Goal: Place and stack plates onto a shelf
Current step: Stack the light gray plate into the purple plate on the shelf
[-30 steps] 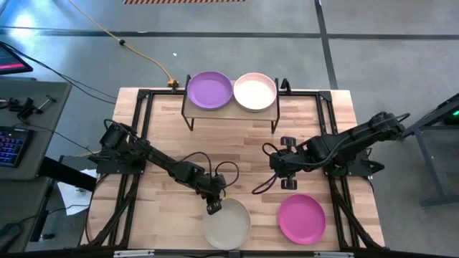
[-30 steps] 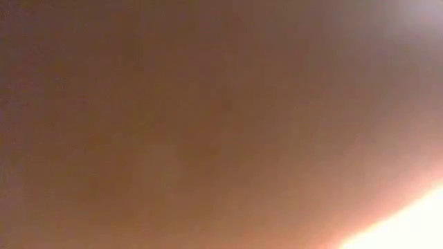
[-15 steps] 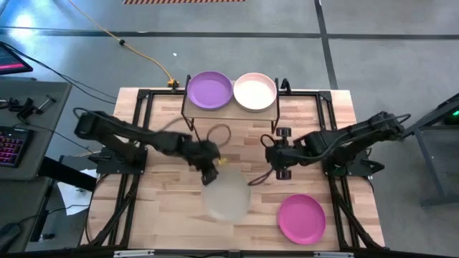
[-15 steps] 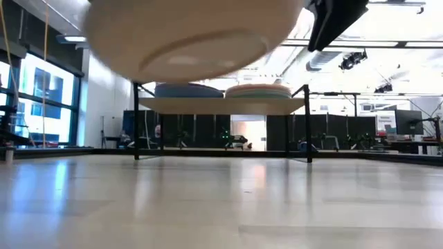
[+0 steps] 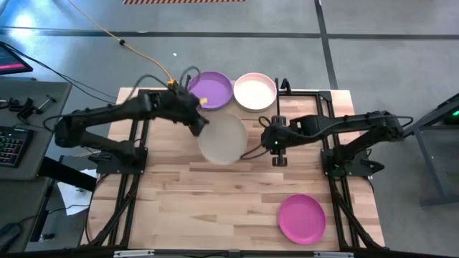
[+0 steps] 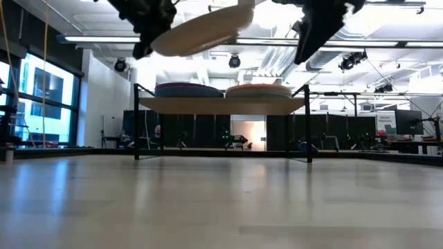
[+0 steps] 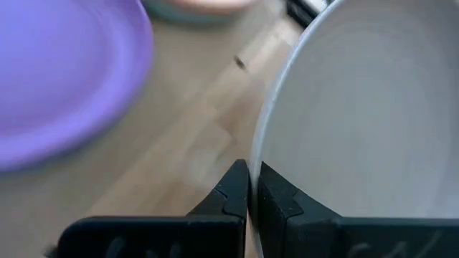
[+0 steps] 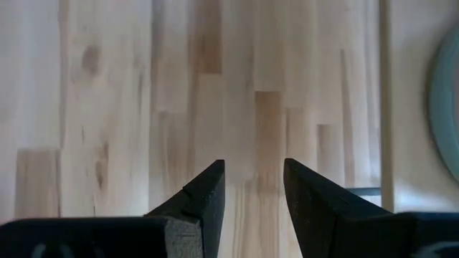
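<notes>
The left gripper (image 5: 201, 119) is pinching the cream plate (image 5: 223, 137) by its rim, holding it tilted in the air beside the shelf (image 6: 221, 105). The right gripper (image 5: 277, 154), fingers spread, is hanging nearby; the magenta plate (image 5: 302, 218) is lying on the table.

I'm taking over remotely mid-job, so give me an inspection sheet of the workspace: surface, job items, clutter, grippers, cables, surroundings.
Surface: wooden table, mostly bare.
Job's things: shelf at the table's far edge carries two plate stacks, purple plate on top of one and pale pink plate on top of the other; cream plate held in the air just in front of the shelf; magenta plate lies on the table near the right front.
Clutter: nothing seen.
Grippers: left gripper shut on the cream plate's rim; right gripper open, empty, above the table beside the cream plate.
Cables: yellow cable across the floor to the table's far edge.
Surroundings: keyboard on a side desk at left.
</notes>
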`<action>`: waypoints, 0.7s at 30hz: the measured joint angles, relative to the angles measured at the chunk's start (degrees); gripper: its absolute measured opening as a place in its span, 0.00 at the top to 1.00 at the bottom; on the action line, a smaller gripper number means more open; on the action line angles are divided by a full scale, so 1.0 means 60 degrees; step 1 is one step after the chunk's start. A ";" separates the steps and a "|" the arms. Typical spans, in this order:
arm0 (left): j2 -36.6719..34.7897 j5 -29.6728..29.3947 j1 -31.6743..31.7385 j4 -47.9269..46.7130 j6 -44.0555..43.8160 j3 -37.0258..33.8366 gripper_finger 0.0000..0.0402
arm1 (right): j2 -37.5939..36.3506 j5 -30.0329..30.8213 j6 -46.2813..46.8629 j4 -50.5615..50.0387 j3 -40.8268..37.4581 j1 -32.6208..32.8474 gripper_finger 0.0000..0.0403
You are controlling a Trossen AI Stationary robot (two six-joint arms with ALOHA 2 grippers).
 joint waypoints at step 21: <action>0.1177 -0.0407 0.4073 -0.2684 0.0572 0.3654 1.00 | 0.0000 0.0561 0.4379 0.0339 0.0000 -0.0523 0.69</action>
